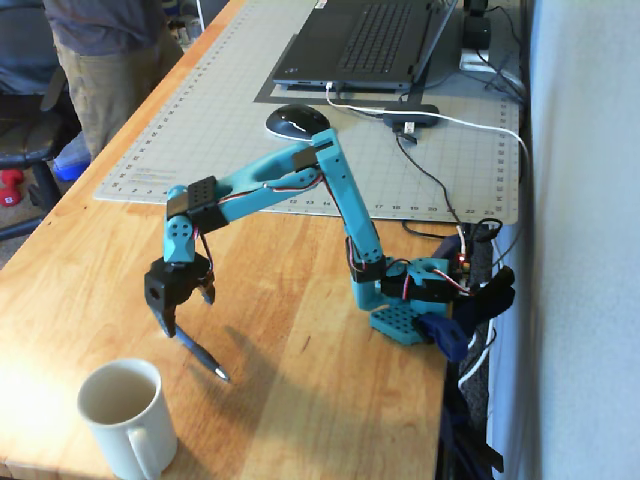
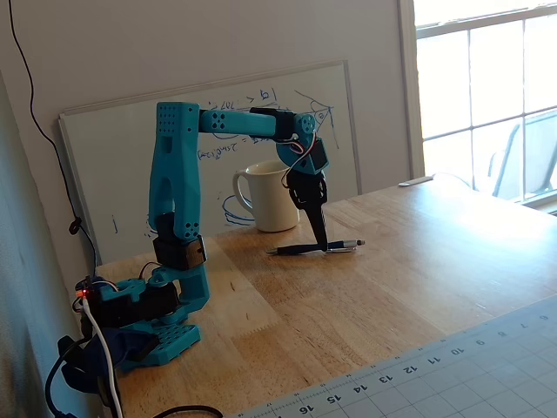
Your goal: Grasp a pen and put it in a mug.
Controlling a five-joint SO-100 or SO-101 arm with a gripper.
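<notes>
Basically the gripper (image 1: 176, 327) sat part-open w/ nothing held, tips straddling the pen (image 1: 203, 356) near one end, so closing there risked it pivoting or rolling away from the mug (image 1: 122, 417).

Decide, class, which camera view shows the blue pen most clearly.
The low fixed view by the whiteboard: the pen lies side-on, full length visible, the pincer crossing it. In the high fixed view, the pincer hides the pen's upper end.

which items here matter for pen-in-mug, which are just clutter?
Job:
- pen, flat on the wood
- mug, upright
- tool, down at the pen

Clutter:
- laptop
- mouse
- cutting mat
- whiteboard
- person at the table edge
</notes>
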